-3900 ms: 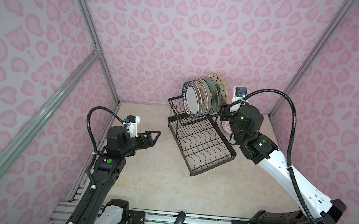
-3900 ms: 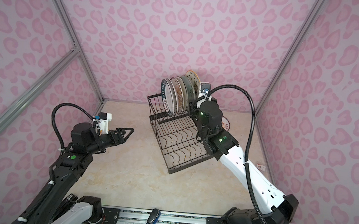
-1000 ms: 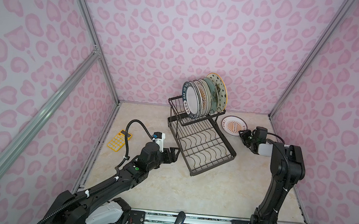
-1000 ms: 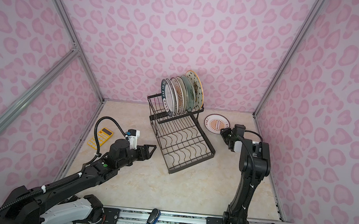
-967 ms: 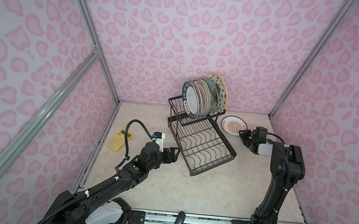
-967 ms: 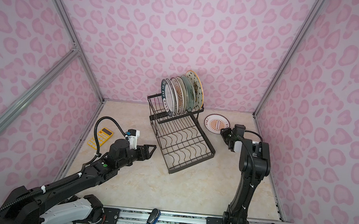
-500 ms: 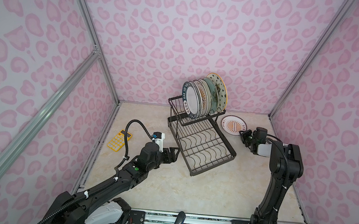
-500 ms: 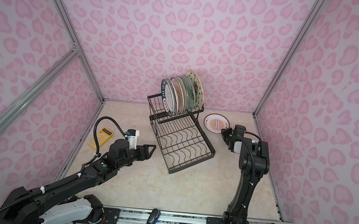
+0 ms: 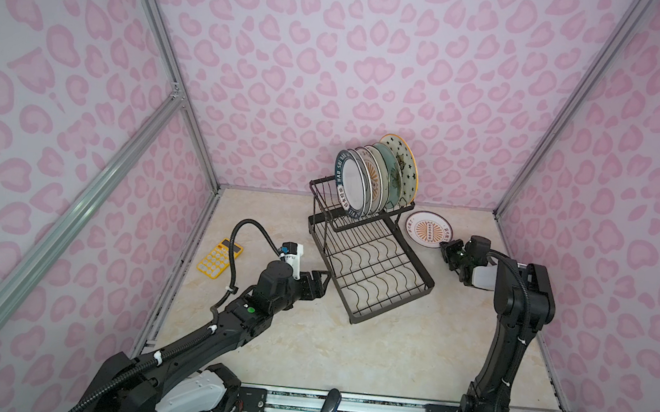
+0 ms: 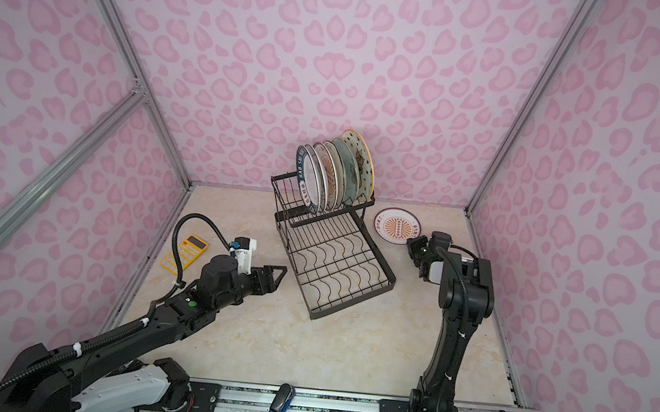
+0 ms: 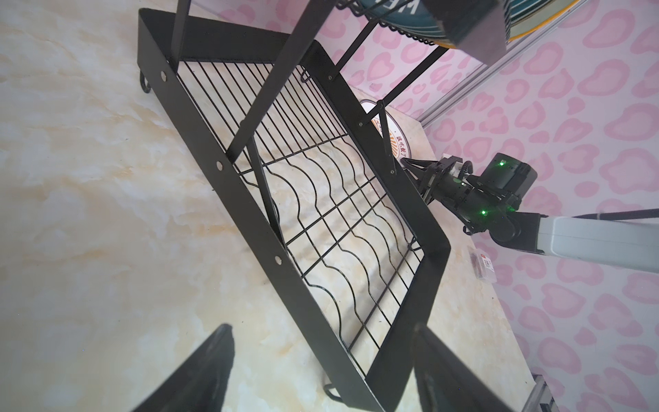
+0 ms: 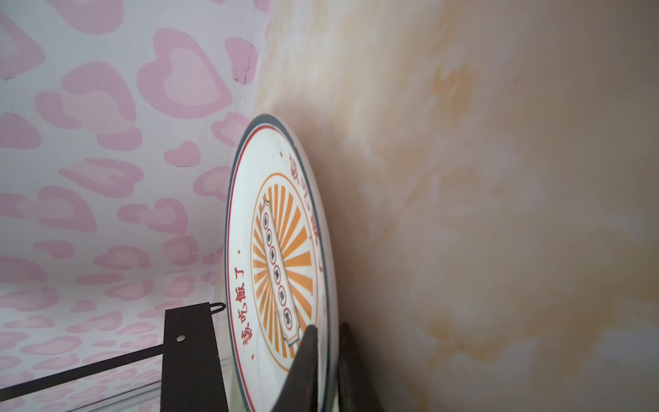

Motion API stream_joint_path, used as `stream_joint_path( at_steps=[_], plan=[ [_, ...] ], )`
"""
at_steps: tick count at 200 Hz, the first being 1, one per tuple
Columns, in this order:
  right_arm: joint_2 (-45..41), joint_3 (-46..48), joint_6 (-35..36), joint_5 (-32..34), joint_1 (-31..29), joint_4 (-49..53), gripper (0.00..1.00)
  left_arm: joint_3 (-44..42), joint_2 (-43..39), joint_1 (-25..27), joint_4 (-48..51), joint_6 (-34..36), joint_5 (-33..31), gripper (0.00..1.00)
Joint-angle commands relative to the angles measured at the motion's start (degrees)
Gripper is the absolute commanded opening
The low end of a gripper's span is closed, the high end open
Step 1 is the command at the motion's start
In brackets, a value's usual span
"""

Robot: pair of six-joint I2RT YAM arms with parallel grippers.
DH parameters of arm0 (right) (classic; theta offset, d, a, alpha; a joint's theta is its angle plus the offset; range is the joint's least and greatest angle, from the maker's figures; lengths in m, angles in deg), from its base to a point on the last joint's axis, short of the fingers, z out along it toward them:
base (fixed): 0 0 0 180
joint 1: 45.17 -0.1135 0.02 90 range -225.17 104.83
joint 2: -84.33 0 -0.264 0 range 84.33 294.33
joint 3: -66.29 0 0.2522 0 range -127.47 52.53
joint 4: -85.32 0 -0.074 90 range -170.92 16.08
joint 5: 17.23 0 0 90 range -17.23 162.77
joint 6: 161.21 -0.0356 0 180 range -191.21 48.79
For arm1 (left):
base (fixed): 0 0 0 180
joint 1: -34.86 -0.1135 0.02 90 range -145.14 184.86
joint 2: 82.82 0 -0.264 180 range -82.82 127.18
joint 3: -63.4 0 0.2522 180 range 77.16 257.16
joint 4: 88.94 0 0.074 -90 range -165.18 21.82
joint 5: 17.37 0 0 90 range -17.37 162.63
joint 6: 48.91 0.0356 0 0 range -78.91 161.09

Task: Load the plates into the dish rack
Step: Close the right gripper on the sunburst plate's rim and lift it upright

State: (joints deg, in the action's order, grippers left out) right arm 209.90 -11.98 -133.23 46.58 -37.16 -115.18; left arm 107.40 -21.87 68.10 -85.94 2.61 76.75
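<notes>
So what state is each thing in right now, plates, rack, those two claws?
dish rack, lower tray empty.
racked plates, standing on edge in its upper tier.
sunburst plate, flat on the table, rim pinched.
left gripper, open, holding nothing.
right gripper, shut on sunburst plate.
calculator, lying face up.

One black two-tier wire dish rack (image 9: pixel 393 302) holds five or six round ceramic plates (image 9: pixel 353 184), too crowded to count surely; one orange-sunburst plate (image 9: pixel 426 228) lies on the counter (image 9: pixel 346 351); one yellow calculator (image 9: pixel 219 257).
</notes>
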Motion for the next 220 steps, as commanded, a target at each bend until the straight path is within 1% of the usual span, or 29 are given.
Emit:
stream_joint_path(
  at_steps=[1, 21, 57, 84, 110, 172, 220],
  plan=[
    [0.73, 0.83, -0.16, -0.49, 0.33, 3.2, 0.09, 0.98, 0.23, -0.06, -0.49, 0.6, 0.35, 0.8],
    [0.59, 1.32, -0.59, -0.87, 0.73, 2.17, 0.08, 1.09, 0.14, -0.02, -0.49, 0.6, 0.51, 0.81],
    [-0.07, 2.15, -1.09, -1.89, 1.53, 0.44, 0.0, 0.85, -0.21, -0.02, -0.49, 0.34, 0.63, 0.8],
    [-1.26, 3.0, -1.7, -2.87, 2.39, -1.02, 0.0, 0.58, -0.68, -0.03, -0.49, 0.16, 0.62, 0.8],
    [-3.62, 3.84, -0.63, -3.17, 3.32, -0.46, 0.0, 0.63, -1.09, -0.01, -0.49, 0.16, 0.54, 0.8],
    [-11.6, 5.68, 3.23, -3.53, 5.53, 3.12, 0.0, 0.09, -1.17, 0.0, -1.94, -0.63, 1.41, 0.8],
    [-18.77, 9.82, 6.0, -5.39, 8.12, 4.84, 0.0, 0.6, -1.75, 0.1, -1.15, 0.23, 0.93, 0.8]
  ],
)
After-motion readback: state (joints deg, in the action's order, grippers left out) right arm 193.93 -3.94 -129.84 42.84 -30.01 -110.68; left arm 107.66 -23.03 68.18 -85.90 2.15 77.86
